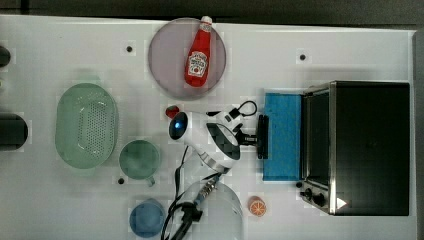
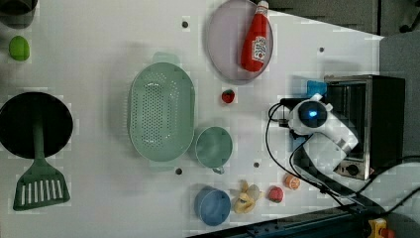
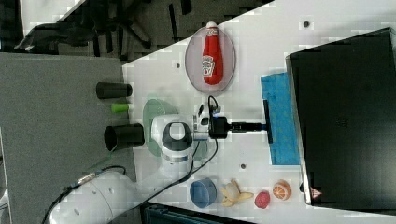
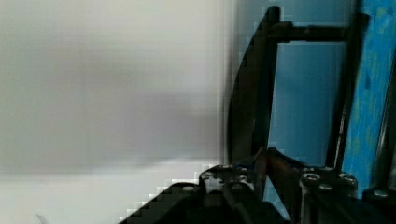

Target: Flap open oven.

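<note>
Since the oven (image 1: pixel 367 147) door (image 1: pixel 282 136) already lies flat ahead, the tool (image 1: pixel 261 136), clamped on its handle (image 3: pixel 266 121), just needs a gentle release.

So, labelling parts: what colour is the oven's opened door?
Blue, the oven door lying flat; clearest in the top view.

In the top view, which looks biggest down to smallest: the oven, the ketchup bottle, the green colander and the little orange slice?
1. The oven, easily the largest.
2. The green colander.
3. The ketchup bottle.
4. The orange slice, the smallest.
</note>
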Controlling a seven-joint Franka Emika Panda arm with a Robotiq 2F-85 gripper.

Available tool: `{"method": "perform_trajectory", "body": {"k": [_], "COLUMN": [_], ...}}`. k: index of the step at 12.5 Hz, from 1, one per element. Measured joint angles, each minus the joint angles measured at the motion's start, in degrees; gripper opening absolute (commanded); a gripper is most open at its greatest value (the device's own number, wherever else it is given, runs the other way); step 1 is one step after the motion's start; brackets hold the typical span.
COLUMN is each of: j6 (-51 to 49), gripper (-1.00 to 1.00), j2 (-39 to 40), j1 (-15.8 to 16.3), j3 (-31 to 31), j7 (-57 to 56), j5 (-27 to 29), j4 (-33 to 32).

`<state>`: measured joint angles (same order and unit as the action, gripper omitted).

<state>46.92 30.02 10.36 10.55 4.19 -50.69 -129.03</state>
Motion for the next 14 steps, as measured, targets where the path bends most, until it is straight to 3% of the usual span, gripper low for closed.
{"method": "perform_trajectory", "body": {"k": [4, 7, 11, 14], "j6": [0.4, -5.0, -21.4, -34.6], "gripper": [-0.65, -0.65, -0.65, -0.65], "j2": [-14.5, -29.5, -44.0, -48.3], "j1": [-0.2, 0.3, -1.2, -1.5], "j3": [0.3, 1.9, 2.2, 3.1], "j7": [0.2, 0.5, 0.6, 0.6], "j5": [21.7, 32.9, 42.2, 44.5], "j4": [-0.8, 1.0, 6.7, 12.8]}}
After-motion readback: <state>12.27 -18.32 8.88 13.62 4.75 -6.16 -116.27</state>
